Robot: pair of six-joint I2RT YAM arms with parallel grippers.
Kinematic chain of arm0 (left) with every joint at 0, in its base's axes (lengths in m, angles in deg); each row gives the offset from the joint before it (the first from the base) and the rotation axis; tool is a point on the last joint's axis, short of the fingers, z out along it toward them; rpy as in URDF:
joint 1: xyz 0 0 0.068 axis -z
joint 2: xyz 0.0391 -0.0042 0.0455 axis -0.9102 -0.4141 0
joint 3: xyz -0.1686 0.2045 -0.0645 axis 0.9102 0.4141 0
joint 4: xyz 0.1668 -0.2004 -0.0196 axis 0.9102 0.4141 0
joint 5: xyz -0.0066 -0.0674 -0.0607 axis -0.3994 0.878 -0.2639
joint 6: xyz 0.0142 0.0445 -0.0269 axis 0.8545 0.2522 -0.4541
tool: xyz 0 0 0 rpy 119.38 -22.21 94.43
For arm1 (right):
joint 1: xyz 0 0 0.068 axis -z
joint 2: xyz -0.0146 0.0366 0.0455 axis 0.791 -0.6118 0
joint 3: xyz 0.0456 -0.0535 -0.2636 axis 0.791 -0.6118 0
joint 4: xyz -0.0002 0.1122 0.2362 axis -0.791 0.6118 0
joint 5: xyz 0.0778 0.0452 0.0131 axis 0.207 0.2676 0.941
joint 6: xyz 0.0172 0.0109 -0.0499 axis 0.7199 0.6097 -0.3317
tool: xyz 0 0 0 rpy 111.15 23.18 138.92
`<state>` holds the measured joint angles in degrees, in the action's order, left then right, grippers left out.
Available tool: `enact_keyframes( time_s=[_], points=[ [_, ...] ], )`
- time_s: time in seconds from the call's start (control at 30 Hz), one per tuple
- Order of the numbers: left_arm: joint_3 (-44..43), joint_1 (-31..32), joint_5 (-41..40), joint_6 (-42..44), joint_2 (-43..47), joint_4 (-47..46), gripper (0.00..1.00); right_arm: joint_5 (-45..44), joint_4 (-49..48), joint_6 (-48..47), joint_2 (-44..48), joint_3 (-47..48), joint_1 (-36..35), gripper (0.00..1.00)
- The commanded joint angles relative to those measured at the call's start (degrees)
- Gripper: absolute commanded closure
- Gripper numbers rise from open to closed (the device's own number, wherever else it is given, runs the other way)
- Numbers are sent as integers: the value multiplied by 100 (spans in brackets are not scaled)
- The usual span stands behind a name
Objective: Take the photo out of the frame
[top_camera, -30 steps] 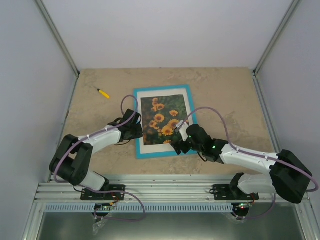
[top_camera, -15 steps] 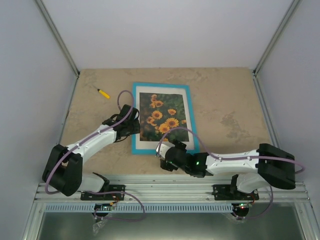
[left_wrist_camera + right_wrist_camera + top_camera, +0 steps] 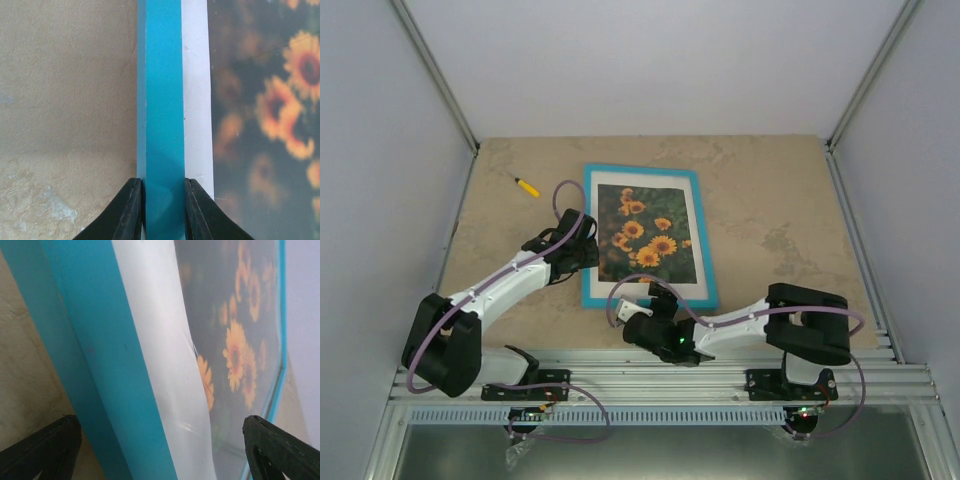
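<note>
left claw (image 3: 162, 186) clamped narrow on frame (image 3: 160, 100) border, right claw (image 3: 160, 430) spread wide at frame's near edge, photo (image 3: 240, 340) just beyond

The light here is soft and even, seemingly from overhead and bounced off the pale walls, so the arms throw only faint shadows on the table (image 3: 770, 200). From the left wrist the photo (image 3: 270, 110) is blurred while the frame (image 3: 162, 100) edge looks crisp. From the right wrist a milky sheen washes over the white mat (image 3: 160, 340), all slightly soft.
</note>
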<state>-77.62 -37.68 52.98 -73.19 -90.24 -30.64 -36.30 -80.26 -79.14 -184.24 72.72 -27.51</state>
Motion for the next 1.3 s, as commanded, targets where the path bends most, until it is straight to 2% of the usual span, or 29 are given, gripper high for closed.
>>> enact_keyframes(
  time_s=[0.0,0.3,0.53,0.67,0.8,0.97,1.03,1.2,1.27],
  points=[
    [-287,18,118,-161,296,-412,100,-1027,-629,-404,-436,176,-105,14],
    [-128,15,40,-191,332,-492,100,-1505,-1545,-1175,-692,102,-131,30],
    [-47,9,-78,-291,233,-539,96,-1634,-1730,-1483,-664,58,-177,53],
    [-38,-28,-187,-373,289,-485,92,-1693,-1767,-1583,-536,11,-196,69],
    [64,-283,140,-478,585,-585,84,-1677,-1834,-1728,-281,-70,-195,83],
    [242,-603,478,-666,1282,-660,64,-1599,-1982,-1958,140,-164,-195,98],
    [244,-690,562,-702,1580,-623,60,-1511,-1992,-1982,333,-188,-195,99],
    [192,-815,620,-885,2384,-490,39,-1265,-2109,-2072,805,-254,-195,99],
    [153,-832,569,-938,2710,-427,36,-1147,-2146,-2067,1009,-262,-187,99]
  ],
)
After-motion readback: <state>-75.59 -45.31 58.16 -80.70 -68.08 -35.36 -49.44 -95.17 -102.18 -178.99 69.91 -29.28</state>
